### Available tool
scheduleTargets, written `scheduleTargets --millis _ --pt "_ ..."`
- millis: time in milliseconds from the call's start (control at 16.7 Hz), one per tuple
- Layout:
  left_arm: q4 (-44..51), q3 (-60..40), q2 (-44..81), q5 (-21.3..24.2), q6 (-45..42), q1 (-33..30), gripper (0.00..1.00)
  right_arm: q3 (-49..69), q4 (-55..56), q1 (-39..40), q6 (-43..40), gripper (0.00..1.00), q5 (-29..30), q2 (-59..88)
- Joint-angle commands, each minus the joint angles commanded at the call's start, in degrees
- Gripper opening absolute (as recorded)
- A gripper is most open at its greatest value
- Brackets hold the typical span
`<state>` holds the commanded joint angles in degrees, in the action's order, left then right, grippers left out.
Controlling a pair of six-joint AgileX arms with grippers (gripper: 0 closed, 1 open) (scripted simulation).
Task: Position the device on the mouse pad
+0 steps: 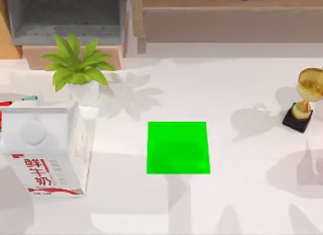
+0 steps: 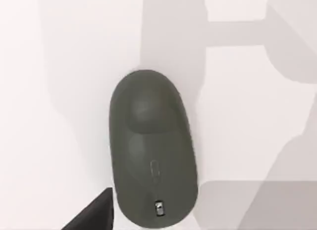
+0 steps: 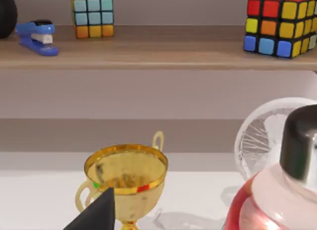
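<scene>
The mouse pad [image 1: 177, 147] is a bright green square lying flat near the middle of the white table, with nothing on it. The device [image 2: 151, 148], a matte grey oblong mouse with rounded ends, lies on bare white table in the left wrist view. It sits directly under the camera. A black part of my left gripper [image 2: 94, 215] juts in beside the mouse's near end, apart from it. In the right wrist view a black part of my right gripper [image 3: 96, 212] hangs in front of a gold trophy [image 3: 126, 178].
A milk carton [image 1: 45, 149] stands at the table's left, with a potted plant [image 1: 78, 68] behind it. The trophy [image 1: 305, 96] stands at the right edge. A black-capped bottle [image 3: 292, 175] is close to the right wrist. The shelf [image 3: 148, 52] holds cubes and a blue stapler.
</scene>
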<state>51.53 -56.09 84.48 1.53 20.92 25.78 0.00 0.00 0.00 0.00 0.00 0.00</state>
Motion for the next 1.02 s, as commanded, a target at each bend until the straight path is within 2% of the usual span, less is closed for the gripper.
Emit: scheduleTargets --millis 240,660,840,1020 --pt "8.25 -3.45 5.02 -1.13 2.02 3.03 1.0 0.0 0.0 0.0 0.0 1.0 0.0 0.0" --pt "8.78 -3.6 4.98 -1.2 2.18 3.11 1.0 0.0 0.0 0.0 0.0 1.0 0.0 0.0" --pt "4.83 -1.23 6.81 -1.26 2.25 3.27 1.0 0.0 0.0 0.0 0.0 1.0 0.0 0.0" --pt "-3.96 3.19 10.59 -1.26 2.15 3.35 1.0 0.0 0.0 0.0 0.0 1.0 0.0 0.0"
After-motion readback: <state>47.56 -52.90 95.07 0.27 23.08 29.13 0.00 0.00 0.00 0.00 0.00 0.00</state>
